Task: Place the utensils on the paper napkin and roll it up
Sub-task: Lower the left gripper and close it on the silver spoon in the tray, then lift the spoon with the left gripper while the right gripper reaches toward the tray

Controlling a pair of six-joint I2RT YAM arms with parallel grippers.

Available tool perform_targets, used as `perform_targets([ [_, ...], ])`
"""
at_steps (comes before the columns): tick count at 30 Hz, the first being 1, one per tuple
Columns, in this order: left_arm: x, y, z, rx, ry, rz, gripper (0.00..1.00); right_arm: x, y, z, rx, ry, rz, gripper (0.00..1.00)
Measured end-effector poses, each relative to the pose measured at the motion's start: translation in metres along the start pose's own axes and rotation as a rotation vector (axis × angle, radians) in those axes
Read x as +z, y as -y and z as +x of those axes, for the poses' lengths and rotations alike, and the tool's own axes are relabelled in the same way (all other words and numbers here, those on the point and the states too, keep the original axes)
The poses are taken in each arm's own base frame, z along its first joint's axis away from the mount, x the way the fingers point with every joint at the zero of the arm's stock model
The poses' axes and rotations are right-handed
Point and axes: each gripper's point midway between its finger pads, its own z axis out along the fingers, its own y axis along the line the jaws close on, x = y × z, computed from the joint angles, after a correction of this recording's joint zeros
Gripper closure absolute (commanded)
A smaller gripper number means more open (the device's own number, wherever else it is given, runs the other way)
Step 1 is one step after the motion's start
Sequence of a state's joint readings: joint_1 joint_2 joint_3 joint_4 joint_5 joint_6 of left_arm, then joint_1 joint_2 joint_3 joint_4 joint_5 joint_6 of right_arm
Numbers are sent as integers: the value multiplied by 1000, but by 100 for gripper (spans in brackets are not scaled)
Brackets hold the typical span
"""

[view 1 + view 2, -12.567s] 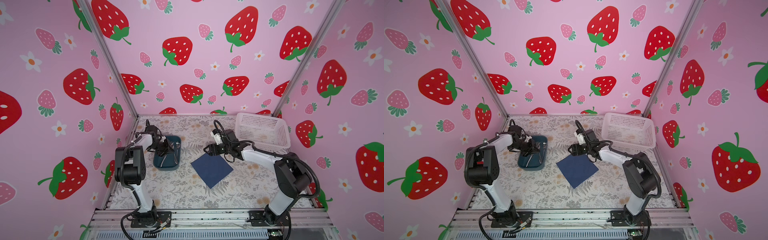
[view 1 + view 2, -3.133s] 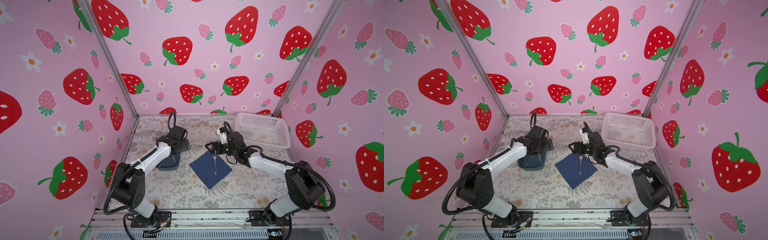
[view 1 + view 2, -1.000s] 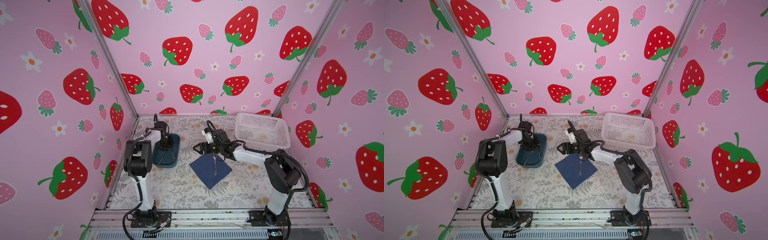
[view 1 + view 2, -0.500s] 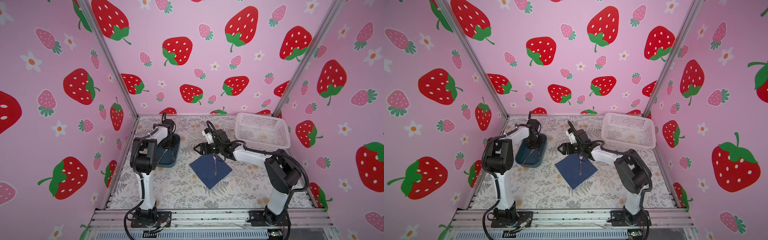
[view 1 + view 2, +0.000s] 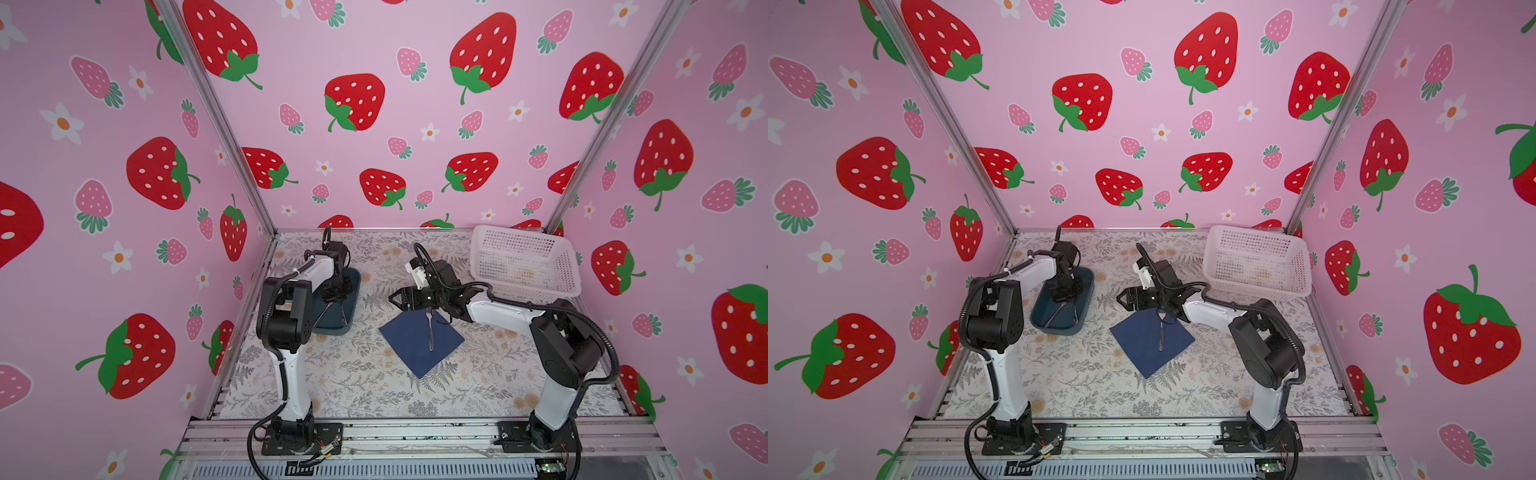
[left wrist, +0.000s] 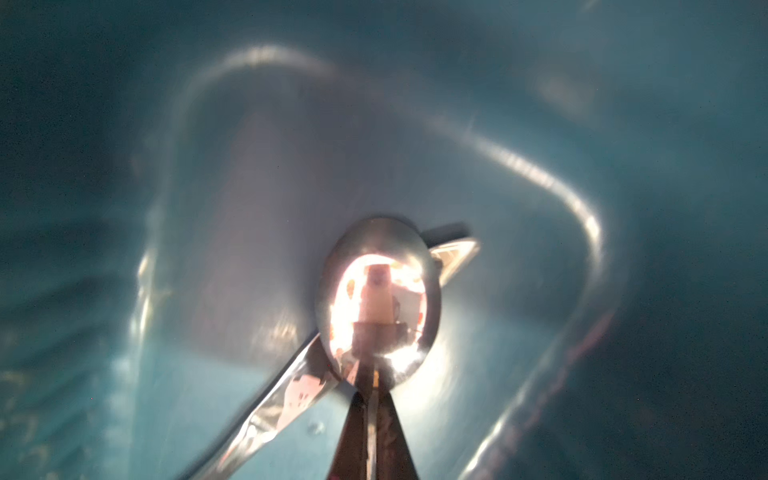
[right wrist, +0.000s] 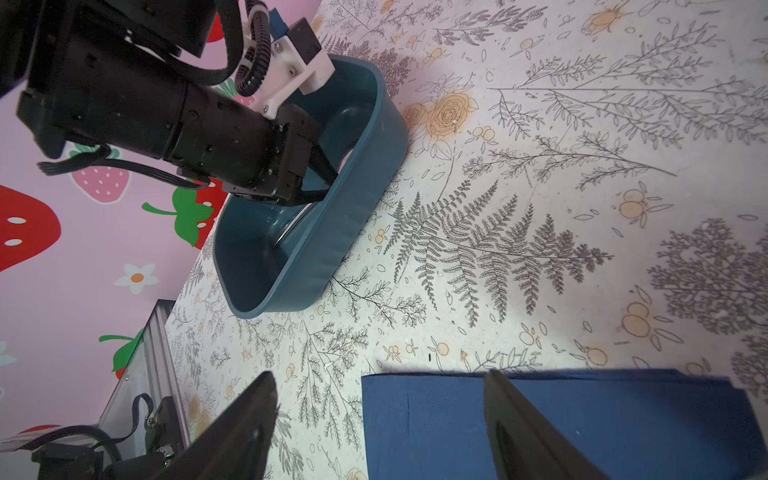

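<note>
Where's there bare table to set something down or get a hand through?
Widest: the table strip between the napkin and the front rail. Also a lane between tub and napkin. Crowded: left gripper grips a spoon inside the tub; right gripper hovers open at the napkin's far edge, near the fork.

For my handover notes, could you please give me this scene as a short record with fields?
napkin: flat on the table, with the fork lying on it
tub: holds the spoon and what looks like a knife
left gripper: inside the tub, shut on the spoon's handle
right gripper: open, empty, near the napkin's far corner
basket: back right
</note>
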State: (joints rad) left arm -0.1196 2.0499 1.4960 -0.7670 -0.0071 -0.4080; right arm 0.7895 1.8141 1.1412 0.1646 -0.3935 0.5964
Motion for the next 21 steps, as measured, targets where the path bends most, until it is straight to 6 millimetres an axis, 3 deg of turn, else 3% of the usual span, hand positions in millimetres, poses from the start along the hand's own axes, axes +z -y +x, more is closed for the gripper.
perform_targets([
  [10,-57,-6,-5,-104,143,143,100,0,-7,-4,-2,13,-36,20],
  [15,-63,-11,-1,-145,161,195,100,-1,-14,-7,-3,21,-72,21],
  [21,-78,-10,-3,-172,190,261,100,7,-28,-12,4,-1,-149,29],
])
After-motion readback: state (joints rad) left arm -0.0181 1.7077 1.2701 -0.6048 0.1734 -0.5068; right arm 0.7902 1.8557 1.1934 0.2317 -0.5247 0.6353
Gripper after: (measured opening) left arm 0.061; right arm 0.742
